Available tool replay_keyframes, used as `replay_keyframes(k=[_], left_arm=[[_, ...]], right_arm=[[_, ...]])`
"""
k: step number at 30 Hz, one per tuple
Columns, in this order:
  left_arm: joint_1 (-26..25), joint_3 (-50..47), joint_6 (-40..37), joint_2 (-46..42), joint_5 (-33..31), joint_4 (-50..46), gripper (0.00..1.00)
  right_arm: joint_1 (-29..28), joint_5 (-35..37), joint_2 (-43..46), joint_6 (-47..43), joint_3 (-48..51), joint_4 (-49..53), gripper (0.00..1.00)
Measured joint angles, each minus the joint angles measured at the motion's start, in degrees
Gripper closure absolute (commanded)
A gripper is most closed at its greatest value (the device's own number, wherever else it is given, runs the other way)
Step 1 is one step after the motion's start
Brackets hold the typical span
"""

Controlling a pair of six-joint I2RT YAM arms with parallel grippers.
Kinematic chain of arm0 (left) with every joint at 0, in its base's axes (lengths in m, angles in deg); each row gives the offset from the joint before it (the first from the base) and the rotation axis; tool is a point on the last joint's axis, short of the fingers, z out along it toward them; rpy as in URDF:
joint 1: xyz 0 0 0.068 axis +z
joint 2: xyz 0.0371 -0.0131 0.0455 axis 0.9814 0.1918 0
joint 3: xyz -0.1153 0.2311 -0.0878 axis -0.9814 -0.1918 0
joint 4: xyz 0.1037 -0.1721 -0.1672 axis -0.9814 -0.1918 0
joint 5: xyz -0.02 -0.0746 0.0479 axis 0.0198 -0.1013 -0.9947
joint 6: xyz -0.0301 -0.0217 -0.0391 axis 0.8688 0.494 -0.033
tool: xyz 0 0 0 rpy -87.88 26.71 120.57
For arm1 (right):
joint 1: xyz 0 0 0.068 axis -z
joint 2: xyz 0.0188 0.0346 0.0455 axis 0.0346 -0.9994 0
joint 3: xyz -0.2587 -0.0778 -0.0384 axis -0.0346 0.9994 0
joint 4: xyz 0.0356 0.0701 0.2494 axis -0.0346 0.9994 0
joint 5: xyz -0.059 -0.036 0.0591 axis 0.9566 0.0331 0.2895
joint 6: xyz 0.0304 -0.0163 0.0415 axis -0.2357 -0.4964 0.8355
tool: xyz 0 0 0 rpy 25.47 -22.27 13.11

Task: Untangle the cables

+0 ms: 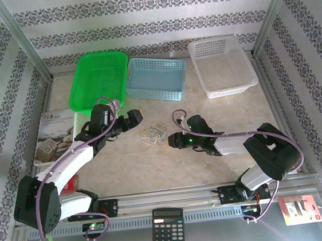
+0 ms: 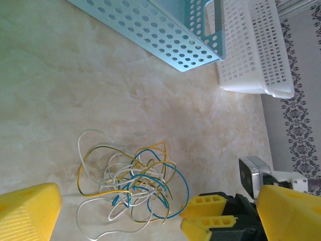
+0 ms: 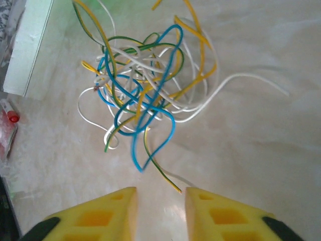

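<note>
Jaws on the right gripper (image 3: pixel 160 193) stand partly apart with nothing between them, their tips just short of the cables (image 3: pixel 145 95). These lie in a loose tangle on the counter (image 1: pixel 171 165), between both arms. Opposite, the left gripper (image 2: pixel 158 196) has its jaws spread wide and empty, near the tangle. Beyond sit a green basket (image 1: pixel 100 75), a blue basket (image 1: pixel 156 78) and a white basket (image 1: pixel 222 65).
</note>
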Motion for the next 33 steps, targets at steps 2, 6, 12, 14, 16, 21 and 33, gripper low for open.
replay_keyframes(k=[2,6,12,14,16,21,33], left_arm=[[-0.02,0.09,0.0,0.0,0.0,0.0,0.0],[-0.35,0.63,-0.02,0.04,0.04,0.0,0.0],[-0.37,2.56,-0.7,1.57,-0.85,-0.72,0.03],[-0.37,3.19,-1.46,2.54,-1.7,-1.7,0.12],[-0.61,4.42,-2.84,4.11,-3.28,-3.63,0.2],[-1.75,9.44,-7.04,10.6,-7.78,-8.41,0.25],[-4.07,17.49,-13.51,23.96,-14.29,-11.91,0.26]], right_arm=[[0.33,0.98,2.54,-0.11,0.63,0.83,0.6],[1.53,2.45,7.08,-0.24,0.46,3.04,0.54],[1.86,3.37,8.37,-1.01,-4.11,8.24,0.53],[1.86,3.58,8.26,-1.33,-6.08,9.49,0.53],[1.84,3.93,7.87,-1.68,-7.96,10.47,0.52],[0.92,5.57,4.28,-2.62,-13.16,12.59,0.49],[-1.7,7.87,-4.44,-4.96,-18.91,14.1,0.49]])
